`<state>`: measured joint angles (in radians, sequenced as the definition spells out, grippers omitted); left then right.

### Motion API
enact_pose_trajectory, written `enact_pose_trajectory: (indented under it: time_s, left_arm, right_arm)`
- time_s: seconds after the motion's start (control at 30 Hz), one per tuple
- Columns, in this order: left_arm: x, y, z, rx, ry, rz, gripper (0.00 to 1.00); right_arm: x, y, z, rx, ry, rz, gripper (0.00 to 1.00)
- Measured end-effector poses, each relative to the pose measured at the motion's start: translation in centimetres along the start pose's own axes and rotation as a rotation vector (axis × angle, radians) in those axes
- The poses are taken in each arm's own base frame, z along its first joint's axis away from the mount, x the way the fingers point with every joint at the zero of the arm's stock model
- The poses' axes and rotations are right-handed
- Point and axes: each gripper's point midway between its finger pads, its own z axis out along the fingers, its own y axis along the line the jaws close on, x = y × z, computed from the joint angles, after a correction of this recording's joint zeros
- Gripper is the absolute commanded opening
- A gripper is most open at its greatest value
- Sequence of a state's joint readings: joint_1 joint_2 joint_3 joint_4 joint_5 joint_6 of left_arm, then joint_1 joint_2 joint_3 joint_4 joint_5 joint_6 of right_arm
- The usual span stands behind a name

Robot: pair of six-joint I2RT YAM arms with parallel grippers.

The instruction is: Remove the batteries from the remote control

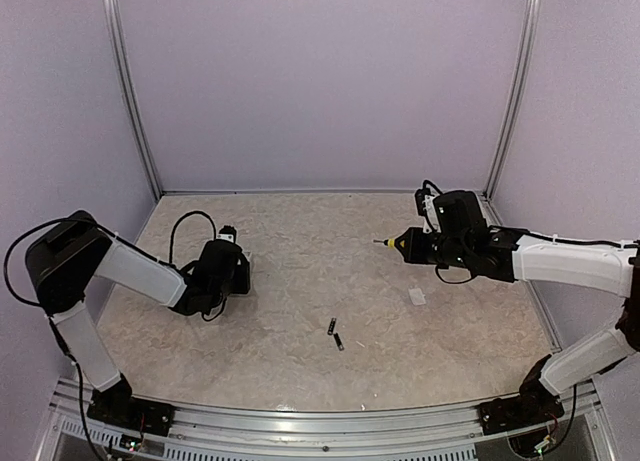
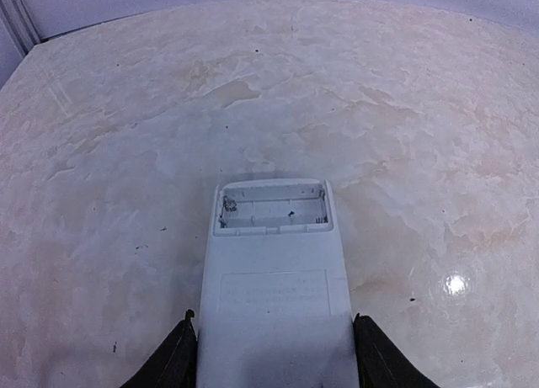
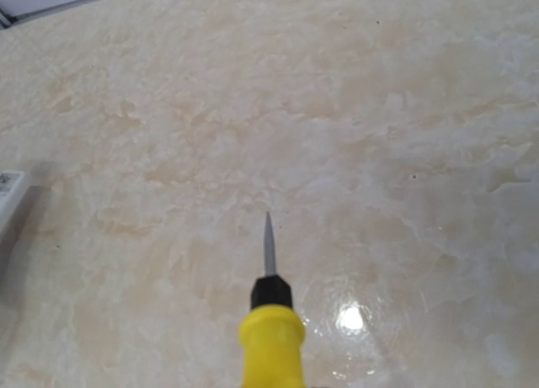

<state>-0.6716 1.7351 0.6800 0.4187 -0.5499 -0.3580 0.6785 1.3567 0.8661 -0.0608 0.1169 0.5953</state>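
Left end effector (image 2: 275, 361): clenched on the near end of the remote control (image 2: 274, 279), one finger on each long edge.
Remote control: white slab reaching forward from the left end effector, low over the desk (image 1: 300, 231); whether it touches the desk cannot be told.
Battery bay (image 2: 271, 209): open at the remote's far end, empty.
Batteries (image 1: 331, 326): both on the desk, nearly end to end, well apart from the left end effector, off to its right and nearer the arm bases, roughly between the two end effectors.
Right end effector (image 1: 418, 245): grasping a yellow-handled screwdriver (image 3: 269, 321), tip pointing away from it toward the left arm, above the desk.
Cover piece (image 1: 417, 297): small white square on the desk, near the right end effector.
Progress: unloading looks done.
Risk: the batteries are round and loose, so a low sweep of either arm could roll them away.
Risk: releasing the remote from a height could make it knock down and slide.
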Motion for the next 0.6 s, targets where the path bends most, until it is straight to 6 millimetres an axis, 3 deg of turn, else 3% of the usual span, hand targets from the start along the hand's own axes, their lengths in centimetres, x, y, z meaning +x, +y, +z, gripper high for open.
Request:
enact_pose_trajectory:
  time_s: [0.1, 0.2, 0.37, 0.6]
  left_arm:
    - [1.2, 0.4, 0.5, 0.012, 0.038, 0.002, 0.06]
    - [2.1, 0.4, 0.5, 0.028, 0.062, 0.005, 0.22]
    - [2.4, 0.2, 0.4, 0.05, 0.062, 0.004, 0.36]
    - [2.7, 0.0, 0.3, 0.071, 0.064, -0.001, 0.77]
  right_arm:
    - [0.3, -0.1, 0.3, 0.006, 0.009, -0.005, 0.0]
    - [0.3, -0.2, 0.4, 0.01, 0.01, -0.009, 0.0]
    - [0.7, -0.4, 1.1, 0.017, 0.015, -0.014, 0.0]
    - [3.0, -1.5, 4.0, 0.057, 0.074, -0.033, 0.0]
